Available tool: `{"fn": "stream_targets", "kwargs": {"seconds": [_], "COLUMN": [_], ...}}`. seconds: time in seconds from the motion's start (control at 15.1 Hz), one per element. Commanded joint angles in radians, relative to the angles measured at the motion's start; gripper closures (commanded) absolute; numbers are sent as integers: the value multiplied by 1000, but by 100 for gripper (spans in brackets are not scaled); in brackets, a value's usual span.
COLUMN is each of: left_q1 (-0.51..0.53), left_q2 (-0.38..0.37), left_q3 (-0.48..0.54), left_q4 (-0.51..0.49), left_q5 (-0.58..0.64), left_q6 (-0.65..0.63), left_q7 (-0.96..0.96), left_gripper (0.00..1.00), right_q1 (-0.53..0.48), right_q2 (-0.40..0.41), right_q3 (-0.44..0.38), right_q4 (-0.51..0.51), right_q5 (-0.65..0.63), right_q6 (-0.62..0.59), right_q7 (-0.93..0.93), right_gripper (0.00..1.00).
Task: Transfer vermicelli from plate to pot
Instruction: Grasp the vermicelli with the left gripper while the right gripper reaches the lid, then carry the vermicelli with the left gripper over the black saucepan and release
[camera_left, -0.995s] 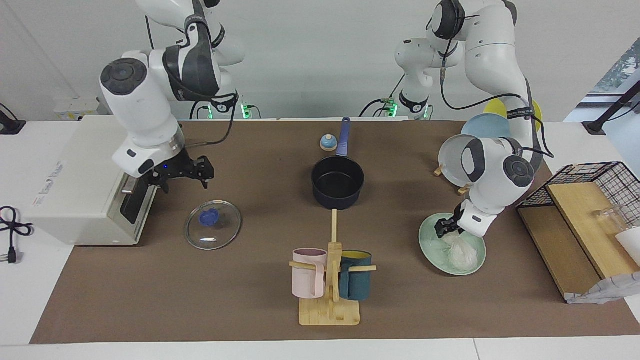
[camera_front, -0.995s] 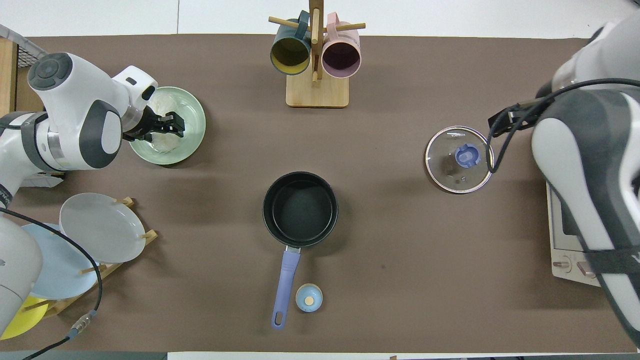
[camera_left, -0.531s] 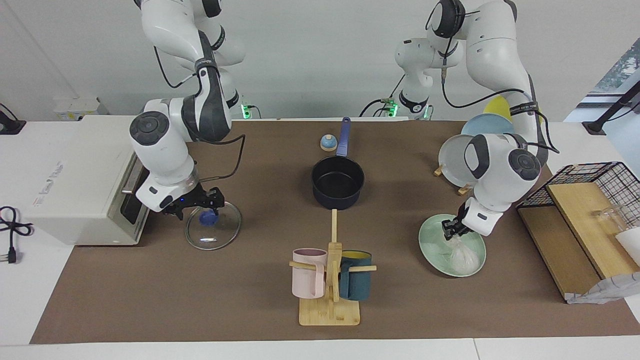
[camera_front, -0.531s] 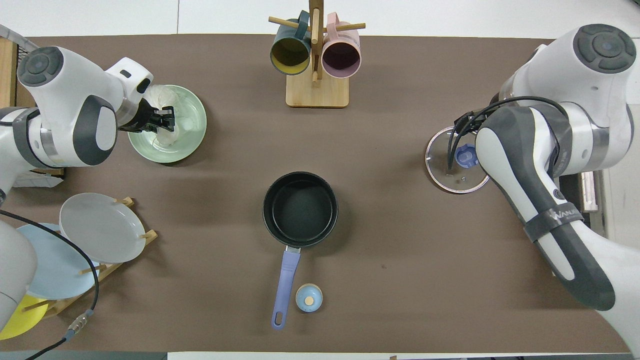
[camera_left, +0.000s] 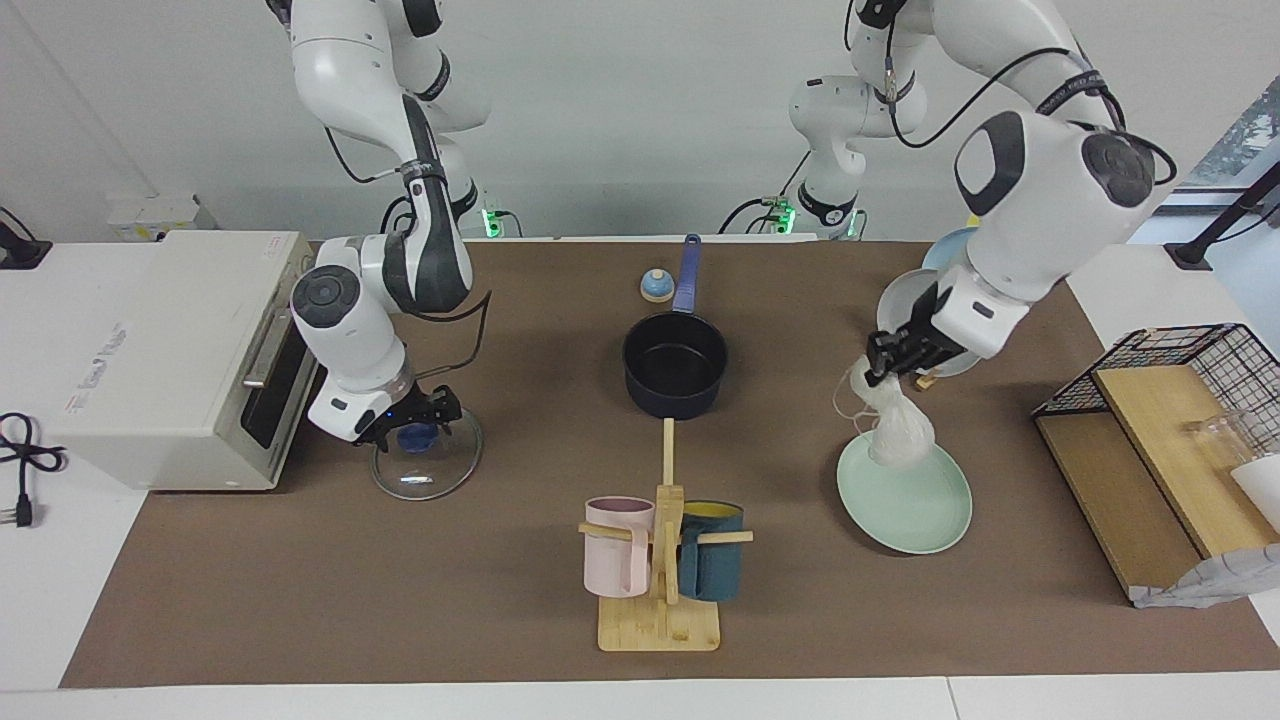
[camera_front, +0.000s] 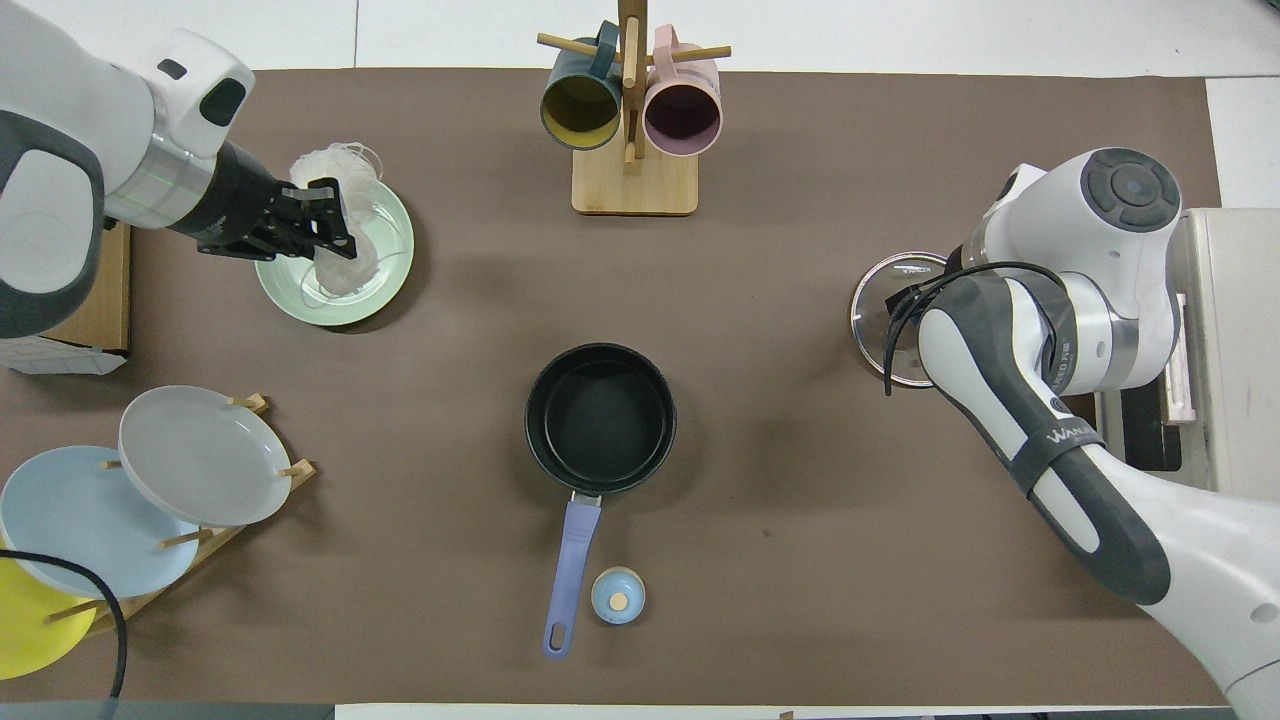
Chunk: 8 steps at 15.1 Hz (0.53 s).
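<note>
The facing view shows height: the left gripper (camera_left: 884, 366) is raised above the plate (camera_left: 925, 515), its fingers clenched on the top of the vermicelli (camera_left: 897, 430), which hangs as a bundle with its long axis vertical and its lower end reaching down to about the plate's rim on the side nearer the robots; whether it touches the rim cannot be told. Loose strands loop out beside the grip. The overhead view flattens this: there the left gripper (camera_front: 322, 222) and the vermicelli (camera_front: 345, 270) merely overlap the plate (camera_front: 385, 290), and the lift cannot be read.

The left arm comes down steeply from above, its forearm slanting toward the middle of the table. The right arm bends low at its own end of the table. Its gripper (camera_left: 425, 420) sits over the blue knob of the glass lid (camera_left: 440, 478) with the fingers spread apart, just around the knob; in the overhead view the arm hides most of this gripper and the right part of the lid (camera_front: 880, 300).

The pot (camera_left: 676, 365) stands at the table's middle, with nothing inside it, its long handle pointing straight toward the robots. A small blue cap (camera_left: 656, 286) lies beside the handle. A mug stand (camera_left: 660, 590) is farther from the robots than the pot, and a plate rack (camera_front: 200, 540) holds plates upright at the left arm's end.
</note>
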Motion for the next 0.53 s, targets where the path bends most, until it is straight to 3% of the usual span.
{"fn": "stream_targets", "kwargs": {"seconds": [0.0,0.13,0.27,0.46], "left_q1": [-146,-232,-318,-351], "left_q2": [-74,-131,-149,-130], "left_q3": [0,-1,0,-1], "left_q4": [-96,-235,-367,-444], "left_q5": [-48,-66,-79,-97], "left_q6": [14,144,261,341], "left_q7": [-154,-220,-251,-263], "left_gripper": [100,100,100,100], "right_q1": [-9,-8,-2,-6], "right_q2": [-24,-25,-25,-25], "right_q3": [6,6,6,6], "right_q4": [-59,-113,-116,-112], "right_q5": [23,23,23,23], "right_q6": [61,140,138,132], "right_q7": [-76,-95,-99,-119], "right_gripper": [0,0,0,0]}}
